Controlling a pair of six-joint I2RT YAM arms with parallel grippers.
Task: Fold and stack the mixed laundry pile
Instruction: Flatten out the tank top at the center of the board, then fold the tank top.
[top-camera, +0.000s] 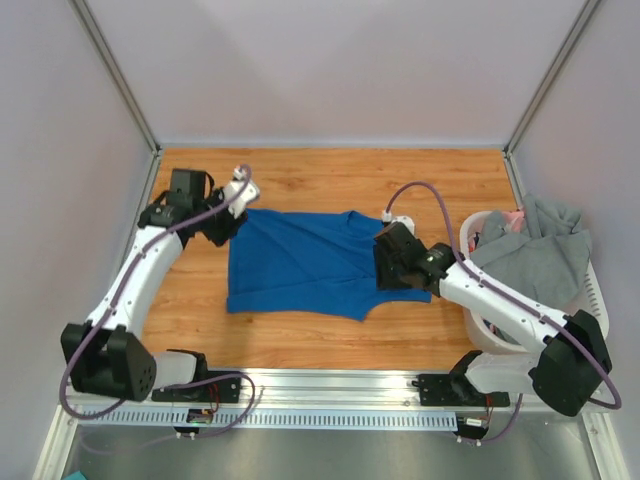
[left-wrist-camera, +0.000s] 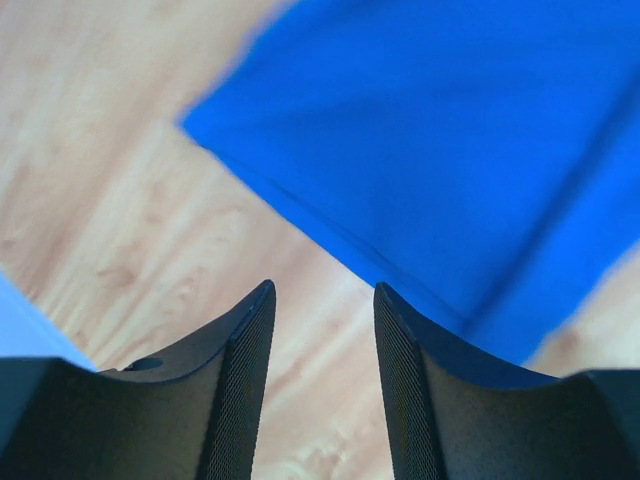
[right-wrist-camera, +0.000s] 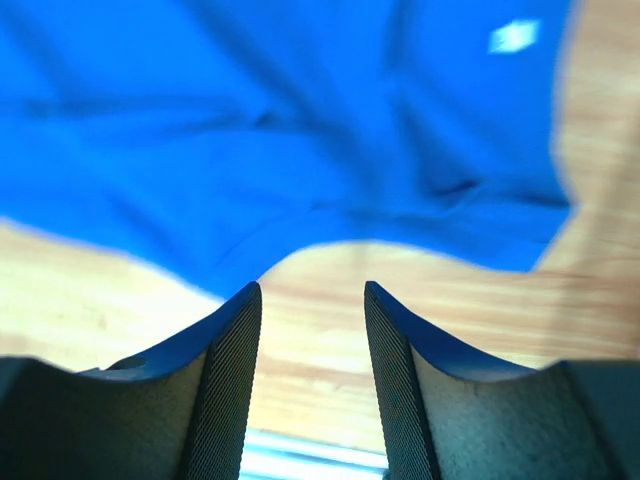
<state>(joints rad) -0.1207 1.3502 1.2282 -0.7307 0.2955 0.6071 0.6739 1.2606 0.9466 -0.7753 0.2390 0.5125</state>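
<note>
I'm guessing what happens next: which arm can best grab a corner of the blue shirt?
Left, probably. The left gripper is open, with a corner of the blue shirt just ahead. The right gripper faces a curved edge instead.

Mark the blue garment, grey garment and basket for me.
blue garment (top-camera: 310, 265), top view, middle of the cloth.
grey garment (top-camera: 540, 258), top view, its draped middle.
basket (top-camera: 468, 228), top view, left rim.

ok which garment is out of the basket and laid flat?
The bright blue garment, spread flat on the table. The grey garment drapes over the white basket; the pink garment is just visible in it.
</note>
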